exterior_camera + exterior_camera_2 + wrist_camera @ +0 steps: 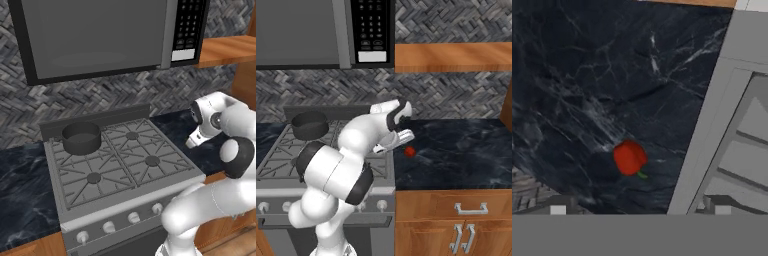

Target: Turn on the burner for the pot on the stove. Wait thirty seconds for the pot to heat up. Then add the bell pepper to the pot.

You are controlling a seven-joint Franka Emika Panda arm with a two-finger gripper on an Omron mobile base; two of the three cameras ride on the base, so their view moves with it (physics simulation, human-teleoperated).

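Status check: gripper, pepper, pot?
Gripper open, above the counter, nothing held. Pepper on the counter beside the stove, untouched. Pot on the back-left burner. Nothing between gripper and pepper.

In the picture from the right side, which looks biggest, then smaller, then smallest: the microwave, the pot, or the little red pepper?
1. Microwave: by far the largest, though its edges are cut off.
2. Pot: much smaller, on the stove's back corner.
3. Bell pepper: a tiny red lump on the dark counter.

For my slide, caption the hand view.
Open gripper hovering above the red bell pepper on the dark marble counter beside the stove.
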